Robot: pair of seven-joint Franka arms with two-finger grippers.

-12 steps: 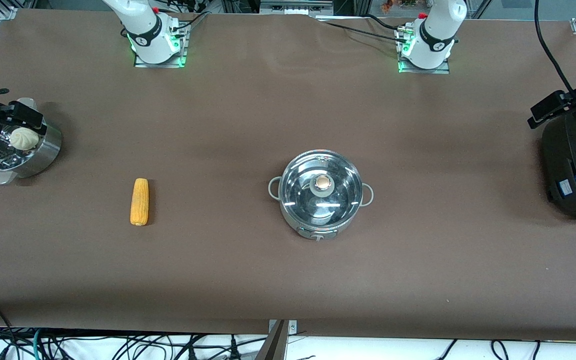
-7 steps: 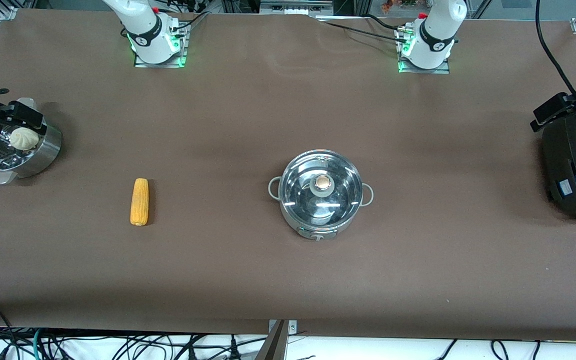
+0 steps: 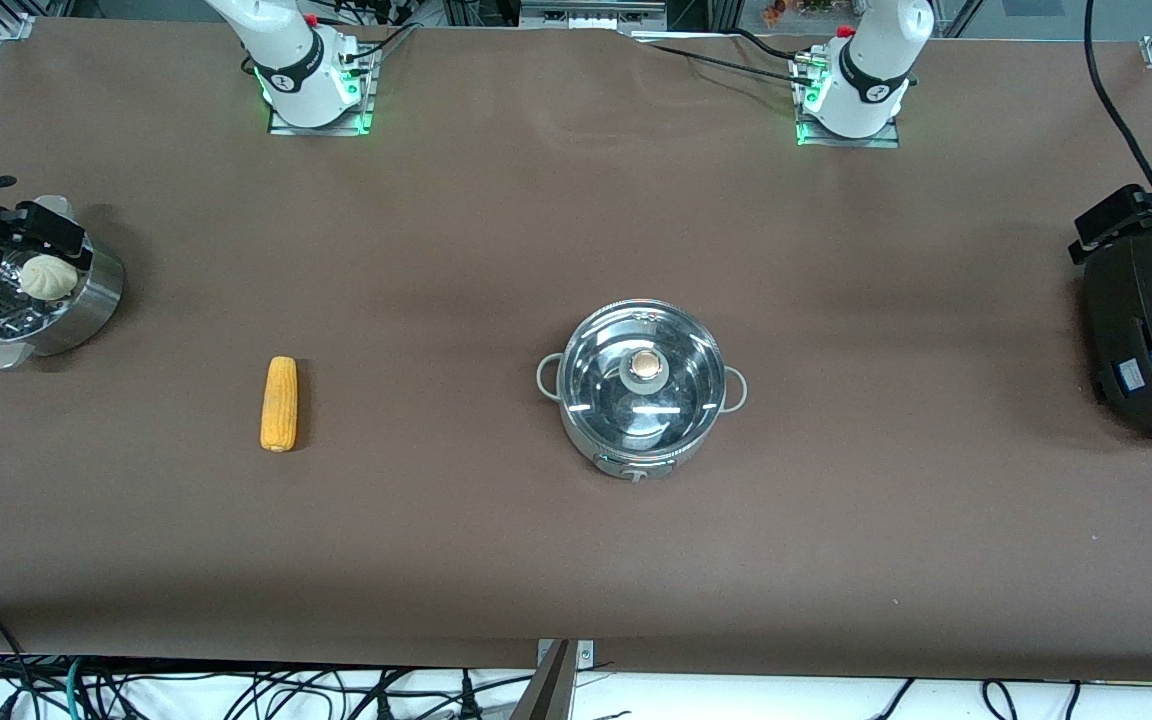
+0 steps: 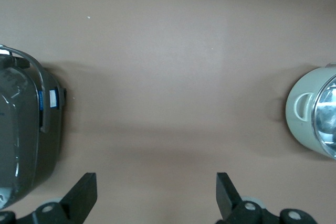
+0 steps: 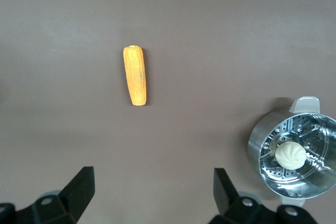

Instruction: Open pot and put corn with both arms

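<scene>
- A brown table holds everything
- The pot sits mid-table, its glass lid on
- The corn lies toward the right arm's end, well apart from the pot
- The left gripper hangs spread above the black cooker
- The right gripper hangs spread above the steamer pot holding a white bun

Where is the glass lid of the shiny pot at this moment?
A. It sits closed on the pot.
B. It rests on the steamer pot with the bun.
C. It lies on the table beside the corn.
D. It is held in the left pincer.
A: the lid with its tan knob sits on the pot, and the corn lies alone on the table.
</scene>
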